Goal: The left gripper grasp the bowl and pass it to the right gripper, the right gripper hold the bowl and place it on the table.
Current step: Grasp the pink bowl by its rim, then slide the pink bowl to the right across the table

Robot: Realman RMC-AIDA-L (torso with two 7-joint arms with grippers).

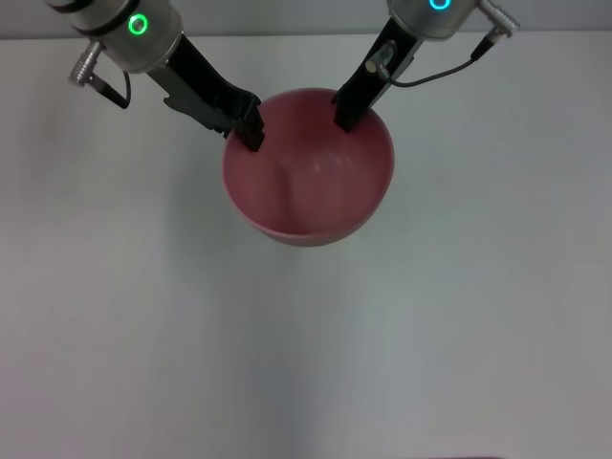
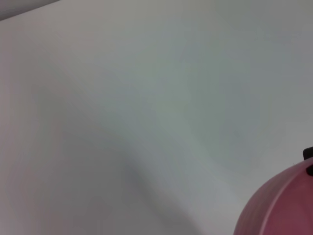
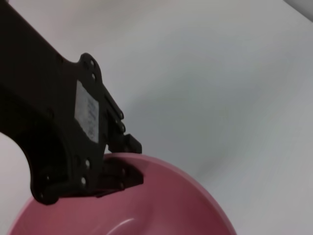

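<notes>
The left gripper [image 1: 251,134] is seen at the left side of the rim of the bowl [image 1: 308,177], reaching in from the far left of the table [image 1: 143,325]. Its black fingers are closed across the rim wall, one tip visible at the outer face; the bowl is judged to be clamped by it. In the right wrist view the right gripper's black claw [image 3: 115,166] is seen gripping over the pink edge [image 3: 186,196].

The bowl is held toward the far edge of the table, about midway between its left and right edges. It appears lifted clear of the surface: a soft shadow is cast on the table below and nearer than it, and in the left wrist view only a curved part of its outer wall [image 2: 279,205] is shown over bare white tabletop [image 2: 146,98]. Its rim is held roughly a hand's width above the table.

The right gripper [image 1: 346,113] is placed at the far right part of the rim, its slim claw pointing down onto the edge. Its fingers are already closed on the rim; one tip appears inside the bowl, the other just outside the rim.

Progress, as judged: the grasp by the left gripper is done and the bowl is presented for handover. Outstanding: the left hold is to be let go, and the bowl is to be set down on the table.
</notes>
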